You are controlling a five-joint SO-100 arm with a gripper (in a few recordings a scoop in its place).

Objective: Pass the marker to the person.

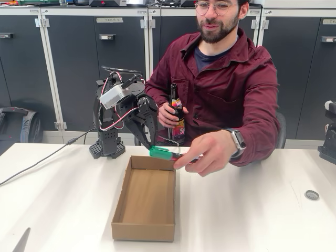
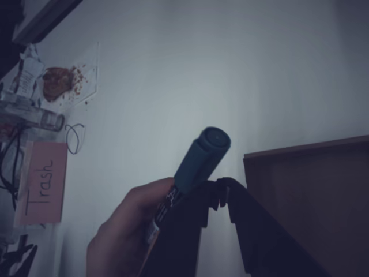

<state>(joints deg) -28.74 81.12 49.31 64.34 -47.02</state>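
Marker [image 1: 161, 153] sits beside the pincer [image 1: 153, 149], with the person's hand [image 1: 207, 153] gripping its right end. Handover is underway; next, I judge, the pincer must open.

Teal marker [image 1: 161, 153] roughly level above the box, in the person's [image 1: 223, 79] fingers.

In the fixed view we could not make out the marker's far end, since it was covered by the person's hand [image 1: 206, 153], which was itself motion-blurred. In the wrist view the marker's [image 2: 199, 160] lower part was hidden behind the dark gripper [image 2: 222, 193] and the hand [image 2: 130, 231], both cut off by the bottom edge. The bottle's [image 1: 177, 113] label was partly covered by fingers and too small to read.
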